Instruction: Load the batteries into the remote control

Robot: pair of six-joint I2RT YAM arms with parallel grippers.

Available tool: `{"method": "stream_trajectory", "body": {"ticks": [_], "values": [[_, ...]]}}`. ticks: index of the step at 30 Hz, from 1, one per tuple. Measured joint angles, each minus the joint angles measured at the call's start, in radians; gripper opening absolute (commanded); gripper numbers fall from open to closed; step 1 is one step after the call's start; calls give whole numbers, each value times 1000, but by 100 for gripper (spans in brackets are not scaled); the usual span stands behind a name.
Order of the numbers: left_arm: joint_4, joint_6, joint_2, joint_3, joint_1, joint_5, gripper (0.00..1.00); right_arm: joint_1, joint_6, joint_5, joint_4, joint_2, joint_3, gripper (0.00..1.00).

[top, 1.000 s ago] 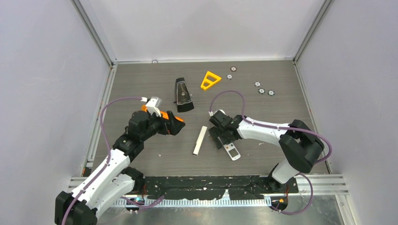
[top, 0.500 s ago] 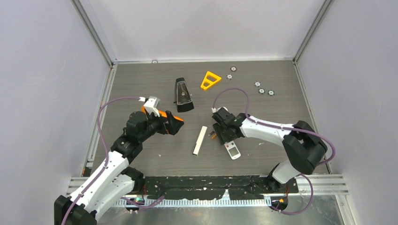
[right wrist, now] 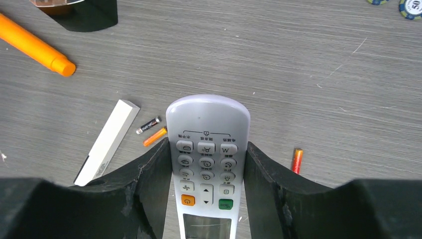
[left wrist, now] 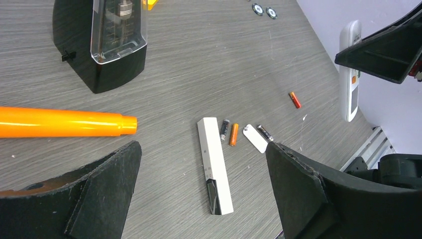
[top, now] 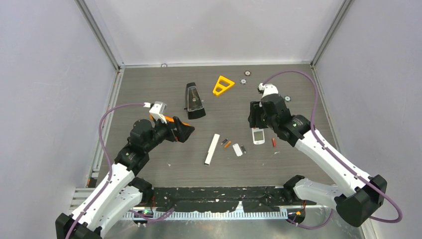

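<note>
Between the fingers of the right gripper (right wrist: 207, 146) the remote control (right wrist: 207, 119) is sitting clamped by its sides, buttons facing up, long axis running crosswise to the way the jaws point. I'm guessing the battery bay is facing down. Off that gripper's left the dark grey battery (right wrist: 149, 124) and orange battery (right wrist: 155, 136) are lying side by side; the red battery (right wrist: 297, 160) is lying off its right. Meanwhile the left gripper (top: 186, 131) is hovering wide open and empty with grey and orange just ahead of it, so it's looking like the free hand for them. Versus a second ago, the right arm isn't crouching low mid-table anymore: it's gripping the remote and has carried it up and away.
</note>
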Motion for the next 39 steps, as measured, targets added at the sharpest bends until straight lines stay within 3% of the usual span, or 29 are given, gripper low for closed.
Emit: {"method": "stream_trajectory", "body": {"ticks": [11, 25, 31, 36, 39], "values": [[38, -35, 13, -1, 0, 59, 98, -7, 62, -127, -17, 21, -47, 38], [191, -84, 151, 23, -94, 289, 97, 2, 236, -555, 202, 98, -50, 39], [223, -79, 201, 118, -191, 262, 95, 91, 309, -518, 393, 114, 3, 40], [216, -52, 227, 175, -248, 146, 93, 171, 365, -418, 538, 114, 13, 40], [194, -38, 227, 190, -263, 77, 88, 187, 385, -355, 582, 113, 13, 40]]}}
